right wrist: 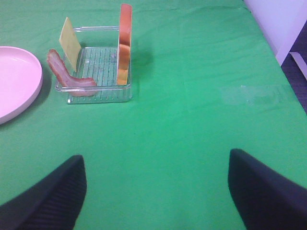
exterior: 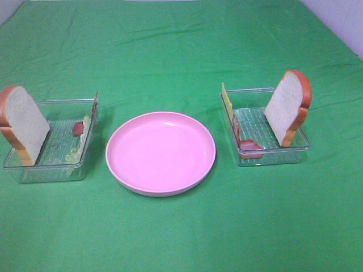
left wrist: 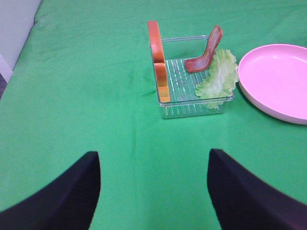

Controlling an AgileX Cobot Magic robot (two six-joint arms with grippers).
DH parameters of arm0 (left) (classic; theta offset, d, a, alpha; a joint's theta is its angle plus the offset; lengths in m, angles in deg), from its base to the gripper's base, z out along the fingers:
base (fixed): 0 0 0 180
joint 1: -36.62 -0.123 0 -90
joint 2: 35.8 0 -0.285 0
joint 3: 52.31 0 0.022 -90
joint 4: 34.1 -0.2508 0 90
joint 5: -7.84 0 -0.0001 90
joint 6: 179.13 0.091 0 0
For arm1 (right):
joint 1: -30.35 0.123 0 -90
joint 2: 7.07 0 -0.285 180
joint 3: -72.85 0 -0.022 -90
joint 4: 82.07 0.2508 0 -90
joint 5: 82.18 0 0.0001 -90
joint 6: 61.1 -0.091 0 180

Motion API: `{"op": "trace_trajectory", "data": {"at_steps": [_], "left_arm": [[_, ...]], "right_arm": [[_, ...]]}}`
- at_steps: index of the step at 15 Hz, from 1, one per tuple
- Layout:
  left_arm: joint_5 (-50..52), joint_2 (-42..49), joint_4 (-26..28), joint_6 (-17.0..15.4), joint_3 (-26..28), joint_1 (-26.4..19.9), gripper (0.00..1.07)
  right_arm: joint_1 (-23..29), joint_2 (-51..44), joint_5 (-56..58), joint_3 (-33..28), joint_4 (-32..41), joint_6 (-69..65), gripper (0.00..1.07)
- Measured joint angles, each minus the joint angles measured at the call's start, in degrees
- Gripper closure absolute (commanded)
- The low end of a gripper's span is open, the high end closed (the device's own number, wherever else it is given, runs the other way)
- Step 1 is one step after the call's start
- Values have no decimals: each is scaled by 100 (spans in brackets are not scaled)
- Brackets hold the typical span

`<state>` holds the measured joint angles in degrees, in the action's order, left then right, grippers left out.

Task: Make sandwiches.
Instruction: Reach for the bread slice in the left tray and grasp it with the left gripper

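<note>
Sandwich parts stand in two clear trays. In the left tray (exterior: pixel 52 171) a bread slice (exterior: pixel 24 123) stands on edge beside a bacon strip (exterior: pixel 77 128) and lettuce (exterior: pixel 74 153). The right tray (exterior: pixel 273 158) holds another upright bread slice (exterior: pixel 289 106), a cheese slice (exterior: pixel 227 100) and bacon (exterior: pixel 250 146). My left gripper (left wrist: pixel 153 191) hovers open over bare cloth, well short of its bread (left wrist: pixel 158 60), bacon (left wrist: pixel 206 51) and lettuce (left wrist: pixel 218 74). My right gripper (right wrist: pixel 156 191) is open too, apart from its bread (right wrist: pixel 124 43), cheese (right wrist: pixel 70 42) and bacon (right wrist: pixel 67 76). Neither gripper shows in the high view.
A round pink plate (exterior: pixel 160 153) lies between the trays with nothing on it, and shows as well in the left wrist view (left wrist: pixel 278 81) and the right wrist view (right wrist: pixel 14 81). Green cloth covers the table. A pale wall edge (right wrist: pixel 283 24) borders the right side.
</note>
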<state>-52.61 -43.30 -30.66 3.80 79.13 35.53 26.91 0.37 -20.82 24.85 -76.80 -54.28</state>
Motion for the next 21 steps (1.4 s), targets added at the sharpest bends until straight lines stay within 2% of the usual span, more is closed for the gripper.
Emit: {"op": "trace_trajectory", "data": {"at_steps": [4, 6, 8, 9, 11, 15, 18, 19, 21], "left_arm": [[0, 0, 0, 0, 0, 0, 43], [17, -34, -6, -109, 57, 0, 32], [34, -315, -29, -292, 309, 0, 28], [46, -1106, -29, -447, 745, 0, 28], [46, -1765, -29, -476, 1031, 0, 28], [155, -3850, -11, -476, 1896, 0, 28], [189, -6188, 298, -401, 3025, 0, 28], [195, -6749, 367, -292, 3329, 0, 28], [195, -7414, 413, -292, 3730, 0, 28]], "right_arm": [[0, 0, 0, 0, 0, 0, 30], [0, 0, 0, 0, 0, 0, 30], [0, 0, 0, 0, 0, 0, 30], [0, 0, 0, 0, 0, 0, 30], [0, 0, 0, 0, 0, 0, 30], [0, 0, 0, 0, 0, 0, 30], [0, 0, 0, 0, 0, 0, 30], [0, 0, 0, 0, 0, 0, 30], [0, 0, 0, 0, 0, 0, 30]]}}
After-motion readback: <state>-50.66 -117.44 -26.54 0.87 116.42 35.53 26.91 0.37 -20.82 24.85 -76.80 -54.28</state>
